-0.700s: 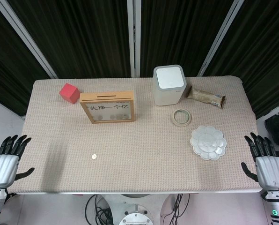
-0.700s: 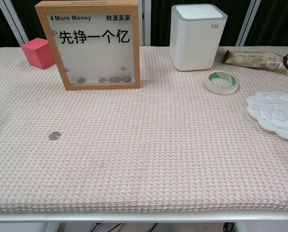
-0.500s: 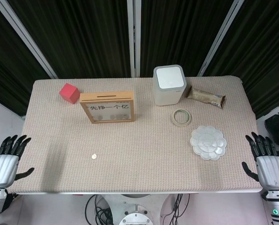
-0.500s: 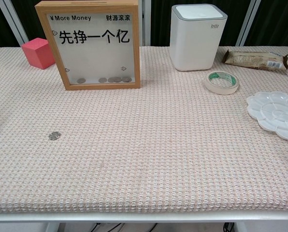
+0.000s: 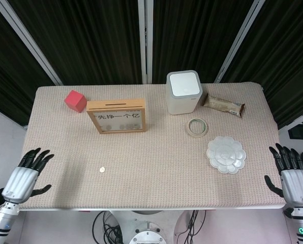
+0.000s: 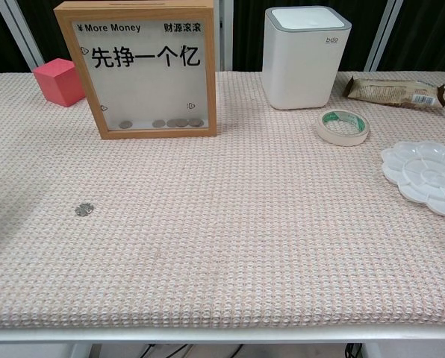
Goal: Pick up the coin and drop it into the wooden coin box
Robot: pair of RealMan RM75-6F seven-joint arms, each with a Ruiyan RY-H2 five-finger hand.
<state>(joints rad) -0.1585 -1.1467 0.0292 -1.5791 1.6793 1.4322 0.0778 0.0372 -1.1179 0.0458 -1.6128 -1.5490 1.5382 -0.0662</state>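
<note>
Inspector: State your hands.

Me: My left hand (image 5: 25, 174) hangs at the table's (image 5: 156, 188) near left corner, fingers spread, holding nothing. My right hand (image 5: 292, 177) is off the near right edge, fingers likewise apart and empty (neither shows in the chest view).

Inspector: The coin?

Me: The coin (image 5: 102, 170) lies flat on the cloth, left of centre toward the near edge, well apart from either hand; my left is the nearer one.

Inspector: The box?

Me: The box (image 5: 118, 116) stands upright further back, slot on top, a few coins visible behind its window. It is well apart from the coin.

Inspector: Progress?

Me: By my judgement, nothing is done. The coin is not yet touched; reaching, pinching it off the weave, lifting to the slot and releasing all remain
</note>
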